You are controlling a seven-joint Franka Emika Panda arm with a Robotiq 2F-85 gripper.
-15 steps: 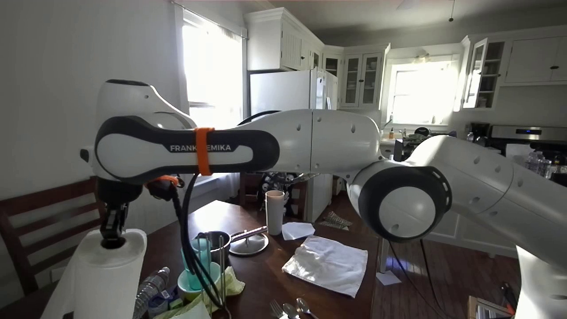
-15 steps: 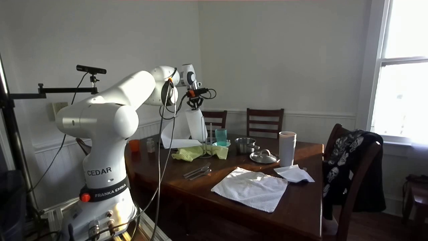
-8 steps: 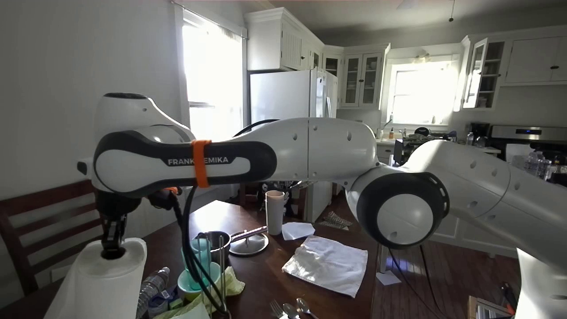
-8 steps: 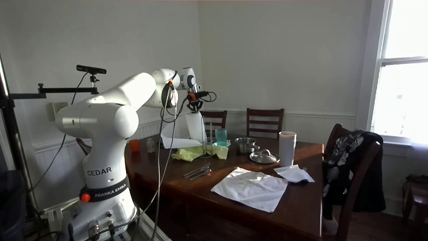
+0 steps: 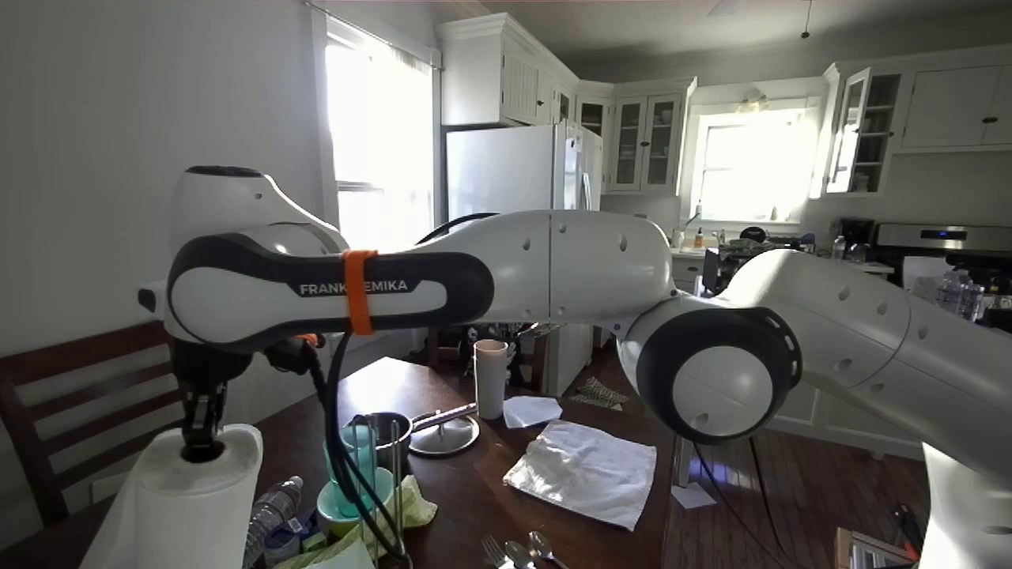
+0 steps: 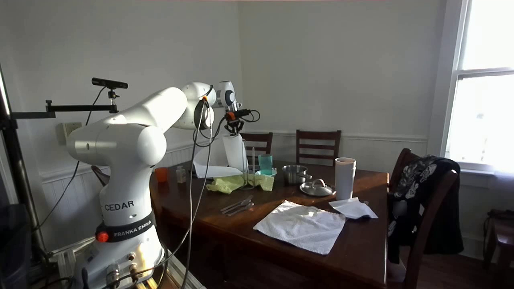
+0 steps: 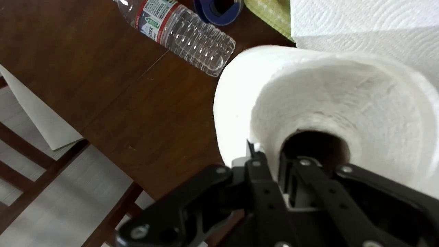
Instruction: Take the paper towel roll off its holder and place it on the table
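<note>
The white paper towel roll (image 5: 190, 514) stands at the table's far side, leaning slightly in an exterior view (image 6: 236, 152). A loose sheet trails from it. My gripper (image 7: 269, 154) is above its top, pointing down in both exterior views (image 5: 202, 450) (image 6: 233, 131). In the wrist view one finger is outside the roll and one in its core (image 7: 317, 145), shut on the wall between. The wire holder (image 6: 253, 160) stands apart beside the roll, without it. The roll's bottom is hidden, so I cannot tell whether it touches the dark wooden table (image 6: 369, 241).
A plastic bottle (image 7: 192, 41) lies close to the roll. A yellow-green cloth (image 6: 225, 184) lies by the holder. A teal cup (image 6: 265, 163), a pot (image 6: 295, 175), a lid (image 6: 317, 188) and a white tumbler (image 6: 345, 178) stand further along. A white cloth (image 6: 301, 226) lies in front.
The arm and gripper have moved down with the roll from a second ago to half a second ago. Since then nothing has visibly moved.
</note>
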